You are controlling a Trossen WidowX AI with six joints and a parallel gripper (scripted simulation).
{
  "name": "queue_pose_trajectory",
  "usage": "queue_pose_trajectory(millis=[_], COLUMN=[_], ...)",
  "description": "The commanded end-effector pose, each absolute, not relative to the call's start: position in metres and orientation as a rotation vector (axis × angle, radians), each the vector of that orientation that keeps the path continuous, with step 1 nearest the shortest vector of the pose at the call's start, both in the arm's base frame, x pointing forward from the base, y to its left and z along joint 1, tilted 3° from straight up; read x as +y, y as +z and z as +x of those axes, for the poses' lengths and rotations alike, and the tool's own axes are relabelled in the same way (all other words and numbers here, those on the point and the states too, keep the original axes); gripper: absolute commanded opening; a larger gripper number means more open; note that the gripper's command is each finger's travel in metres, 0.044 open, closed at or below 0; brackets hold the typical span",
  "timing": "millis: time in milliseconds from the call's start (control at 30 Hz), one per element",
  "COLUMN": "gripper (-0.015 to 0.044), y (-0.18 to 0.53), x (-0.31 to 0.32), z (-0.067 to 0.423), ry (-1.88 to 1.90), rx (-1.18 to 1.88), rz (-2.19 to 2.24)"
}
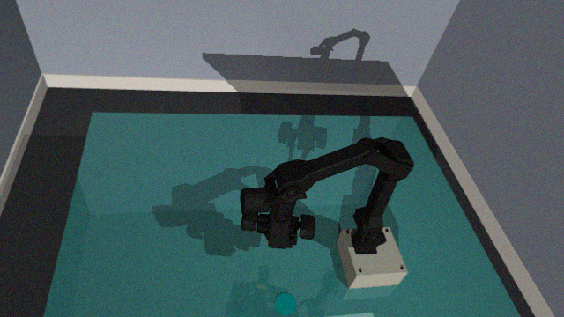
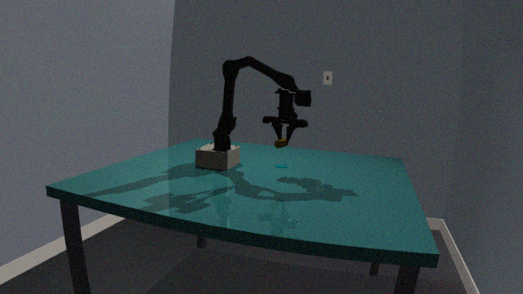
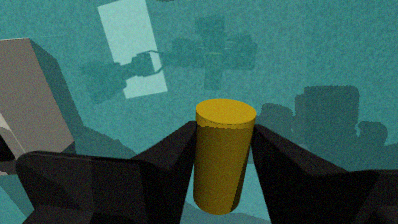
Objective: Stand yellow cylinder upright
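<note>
My gripper (image 2: 283, 140) (image 3: 224, 130) is shut on the yellow tall cylinder (image 2: 281, 143) (image 3: 222, 155). It holds the cylinder well above the teal table (image 2: 368, 196) (image 1: 132, 176). In the wrist view the cylinder sits between the two dark fingers with one flat end facing the camera. In the top view the arm's wrist (image 1: 278, 220) hides the cylinder. The cyan circle (image 1: 285, 304) (image 2: 280, 166) lies flat on the table near the front edge in the top view, below and a little farther from the camera than the gripper in the exterior view.
The arm's grey base block (image 1: 372, 261) (image 2: 217, 157) (image 3: 25, 95) stands on the table to the right of the circle in the top view. A pale rectangle of reflected light (image 3: 132, 47) shows on the table surface.
</note>
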State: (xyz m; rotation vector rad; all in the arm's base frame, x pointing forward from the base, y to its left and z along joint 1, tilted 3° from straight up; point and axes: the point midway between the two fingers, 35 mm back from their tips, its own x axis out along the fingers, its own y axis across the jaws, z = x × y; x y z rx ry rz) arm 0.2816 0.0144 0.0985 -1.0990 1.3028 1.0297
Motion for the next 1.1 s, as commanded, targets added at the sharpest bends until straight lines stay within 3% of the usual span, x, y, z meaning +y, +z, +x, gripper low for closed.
queue_pose_trajectory(millis=[0,1067], gripper=[0.0105,0.0105], y=[0.1,0.103], x=[0.028,0.128], z=[0.281,0.249], ry=[1.015,0.919], rx=[1.305,1.353], rz=[-1.087,-0.979])
